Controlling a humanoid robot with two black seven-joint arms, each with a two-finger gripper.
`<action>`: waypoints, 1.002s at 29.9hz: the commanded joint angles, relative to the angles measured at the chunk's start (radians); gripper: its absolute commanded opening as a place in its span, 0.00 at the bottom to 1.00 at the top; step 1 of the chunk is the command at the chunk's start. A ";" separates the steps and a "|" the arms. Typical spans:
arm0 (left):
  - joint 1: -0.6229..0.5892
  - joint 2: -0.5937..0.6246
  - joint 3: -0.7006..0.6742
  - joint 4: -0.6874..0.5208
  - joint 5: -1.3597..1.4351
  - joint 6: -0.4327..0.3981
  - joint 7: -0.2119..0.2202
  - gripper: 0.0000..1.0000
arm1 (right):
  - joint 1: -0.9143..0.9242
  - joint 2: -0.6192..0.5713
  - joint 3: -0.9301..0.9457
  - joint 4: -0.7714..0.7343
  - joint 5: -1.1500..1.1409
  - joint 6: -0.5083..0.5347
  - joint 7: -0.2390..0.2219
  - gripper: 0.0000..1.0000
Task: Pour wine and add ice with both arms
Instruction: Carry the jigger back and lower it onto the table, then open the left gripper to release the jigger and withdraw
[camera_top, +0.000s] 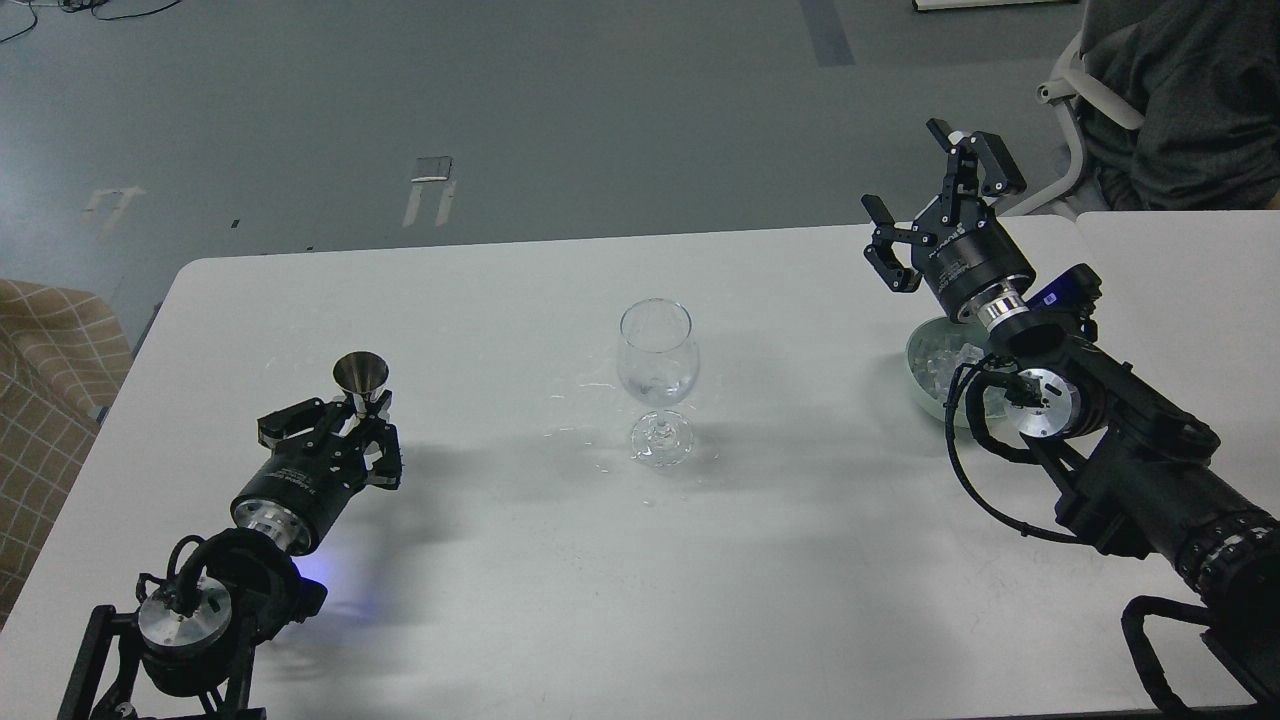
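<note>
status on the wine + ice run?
Looks done: the wine glass stands upright mid-table with what looks like an ice cube or two inside; any liquid is hard to tell. In hand: the left gripper holds the metal jigger, upright. Left: ice remains in the bowl; the right gripper is open and empty.

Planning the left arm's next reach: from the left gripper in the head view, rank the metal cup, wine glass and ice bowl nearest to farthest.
1. metal cup, held in the left gripper.
2. wine glass, table centre.
3. ice bowl, far right, under the right arm.
</note>
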 joint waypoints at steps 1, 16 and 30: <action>-0.001 0.000 0.001 0.007 0.001 0.000 0.001 0.26 | 0.000 0.000 0.000 0.000 0.000 0.000 0.000 1.00; -0.010 0.000 0.005 0.016 0.005 0.009 0.000 0.44 | -0.002 0.000 0.000 0.000 0.000 0.000 0.000 1.00; -0.015 0.000 0.007 0.018 0.012 0.012 0.006 0.81 | -0.008 0.000 0.000 0.000 0.000 0.000 0.000 1.00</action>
